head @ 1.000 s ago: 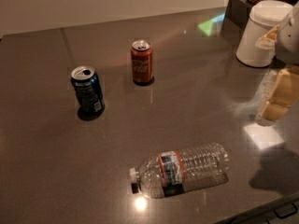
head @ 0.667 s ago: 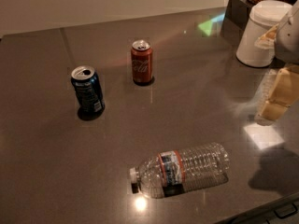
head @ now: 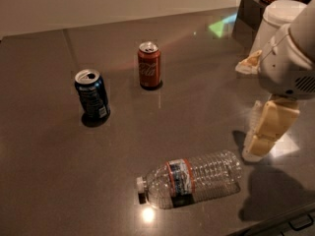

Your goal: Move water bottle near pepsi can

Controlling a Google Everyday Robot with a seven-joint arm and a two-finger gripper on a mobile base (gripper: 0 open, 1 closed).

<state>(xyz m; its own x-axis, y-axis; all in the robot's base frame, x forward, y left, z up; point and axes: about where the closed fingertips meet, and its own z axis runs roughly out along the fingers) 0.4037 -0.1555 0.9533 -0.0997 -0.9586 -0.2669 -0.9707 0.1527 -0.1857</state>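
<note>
At right, the tool (head: 258, 147) is sinking toward the water bottle (head: 189, 181), which is lying unmoved, well apart from the pepsi can (head: 92, 93); the tool is fully open.

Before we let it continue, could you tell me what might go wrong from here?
The water bottle lies on its side, so it may roll when the gripper, right of it in view, touches it. Carried over, it could topple the upright pepsi can or the red cola can.

Plastic tool (head: 257, 150) above glossy tabletop (head: 49, 176)
</note>
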